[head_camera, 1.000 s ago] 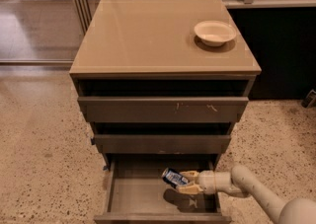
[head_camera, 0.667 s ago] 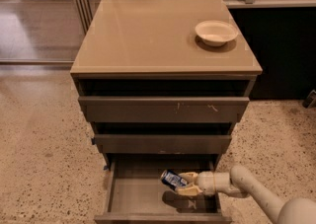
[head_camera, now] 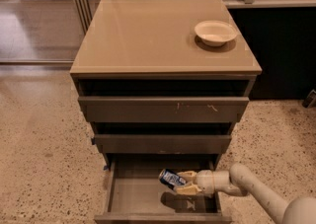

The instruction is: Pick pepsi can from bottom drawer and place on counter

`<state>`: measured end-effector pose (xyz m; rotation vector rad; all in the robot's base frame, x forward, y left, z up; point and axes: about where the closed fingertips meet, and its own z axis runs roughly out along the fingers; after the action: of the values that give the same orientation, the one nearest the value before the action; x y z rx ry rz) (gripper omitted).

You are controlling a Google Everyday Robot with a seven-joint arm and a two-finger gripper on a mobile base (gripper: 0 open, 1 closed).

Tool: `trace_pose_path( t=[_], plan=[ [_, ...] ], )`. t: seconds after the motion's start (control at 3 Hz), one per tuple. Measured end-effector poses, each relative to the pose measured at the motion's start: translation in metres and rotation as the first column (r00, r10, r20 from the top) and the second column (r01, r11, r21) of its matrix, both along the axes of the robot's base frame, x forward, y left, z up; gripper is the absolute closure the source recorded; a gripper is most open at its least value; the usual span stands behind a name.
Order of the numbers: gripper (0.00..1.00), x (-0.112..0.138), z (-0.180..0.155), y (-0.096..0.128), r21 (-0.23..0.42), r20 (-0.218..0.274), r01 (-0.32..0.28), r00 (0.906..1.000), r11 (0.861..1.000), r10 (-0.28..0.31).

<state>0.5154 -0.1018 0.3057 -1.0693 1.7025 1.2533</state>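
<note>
The pepsi can point(head_camera: 170, 178), dark blue with pale markings, is tilted and held just above the floor of the open bottom drawer point(head_camera: 138, 196). My gripper point(head_camera: 183, 182) reaches in from the lower right, with a finger above and a finger below the can's right end, shut on it. The can's shadow lies on the drawer floor beneath it. The tan counter point(head_camera: 148, 33) tops the cabinet above.
A white bowl point(head_camera: 215, 32) sits on the counter's right rear part. The two upper drawers point(head_camera: 163, 109) stand slightly open above the bottom one. My pale arm point(head_camera: 256, 191) crosses the drawer's right side. Speckled floor surrounds the cabinet; a dark wall stands at right.
The can and gripper have shifted slightly left and up inside the drawer, and the can stays in the gripper's hold.
</note>
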Motion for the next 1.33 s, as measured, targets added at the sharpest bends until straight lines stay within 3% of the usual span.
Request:
trace_pose_path(
  t=[0.33,0.67,1.0,1.33],
  plan=[
    [1.00,-0.002,0.060,0.002,-0.014,0.094,0.003,0.9956,1.000,-0.002],
    [1.00,-0.011,0.140,0.007,-0.035,0.201,-0.003,0.9796,0.999,0.010],
    [1.00,-0.024,0.220,0.013,-0.074,0.323,0.006,0.9462,0.997,0.019],
    [1.00,-0.041,0.292,0.027,-0.129,0.431,0.012,0.9010,0.992,0.046]
  ],
)
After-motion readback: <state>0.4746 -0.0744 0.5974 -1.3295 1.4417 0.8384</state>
